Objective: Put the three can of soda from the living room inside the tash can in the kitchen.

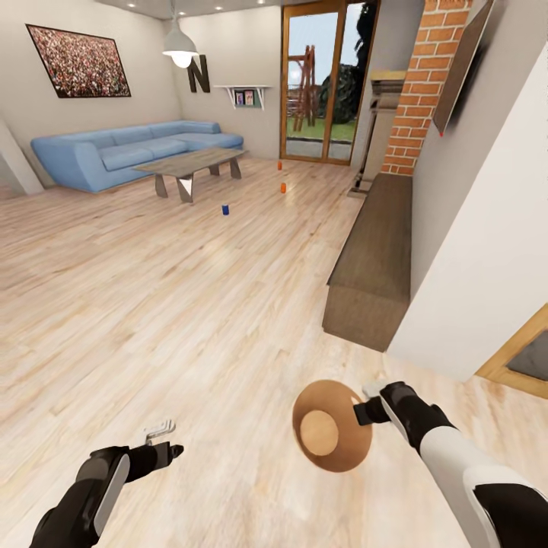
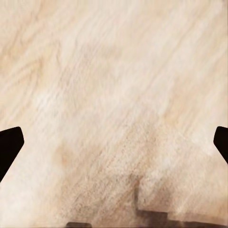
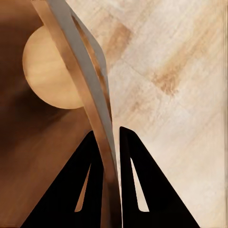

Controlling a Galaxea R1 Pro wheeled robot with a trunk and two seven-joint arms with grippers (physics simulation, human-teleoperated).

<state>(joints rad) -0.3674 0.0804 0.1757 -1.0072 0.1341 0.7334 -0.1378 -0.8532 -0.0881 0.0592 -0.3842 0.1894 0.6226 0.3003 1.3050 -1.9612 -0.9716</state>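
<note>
Looking across a living room with a pale wood plank floor (image 1: 152, 289), the robot carries the trash can (image 1: 332, 426) low in front of its body. The right claw (image 3: 110, 142) is clamped on the bin's thin rim, one finger inside and one outside, so the copper-brown interior faces up towards the head camera; this grip likely keeps the mouth open for cans. The left claw (image 1: 161, 435) hangs empty above the floor, its fingers (image 2: 10, 145) spread wide apart, probably kept free for picking up.

Three soda cans stand on the floor far ahead, beyond the near end of the coffee table (image 1: 194, 161): the blue can (image 1: 225, 209) closest, an orange can (image 1: 283, 187) further on, and a second orange can (image 1: 279, 164) near the glass doors (image 1: 326, 80). A light blue sofa (image 1: 129, 148) sits behind the table.

The cans are tiny at this range; their tops cannot be made out. The bin's outer wall is mostly hidden.
</note>
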